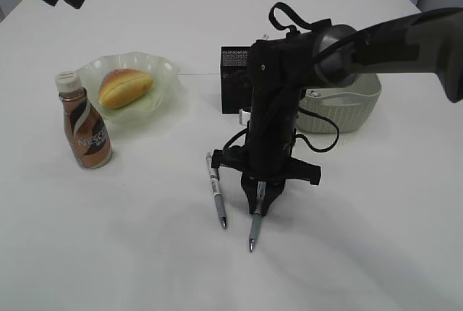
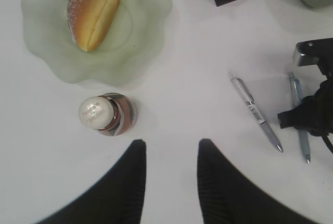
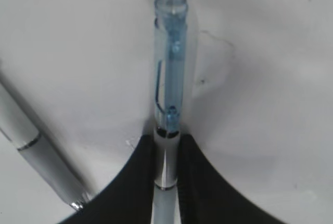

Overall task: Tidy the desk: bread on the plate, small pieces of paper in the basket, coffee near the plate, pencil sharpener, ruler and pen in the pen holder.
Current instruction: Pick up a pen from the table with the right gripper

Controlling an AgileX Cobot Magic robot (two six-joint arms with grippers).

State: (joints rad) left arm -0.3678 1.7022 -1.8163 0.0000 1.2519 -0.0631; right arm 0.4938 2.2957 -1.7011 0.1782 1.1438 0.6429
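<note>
Right gripper (image 3: 166, 182) clamped on translucent blue pen (image 3: 170, 62) (clip showing) lying on white tabletop (image 1: 376, 239); left gripper (image 2: 171, 182) partly open.

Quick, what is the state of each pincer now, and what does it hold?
Left pincer: open, holding nothing, above the table near the coffee bottle.
Right pincer: closed on the blue pen.

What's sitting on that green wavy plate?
A single bread roll lies on the plate, dusted pale on its crust. Nothing else shows there; whatever is under the roll is hidden.
</note>
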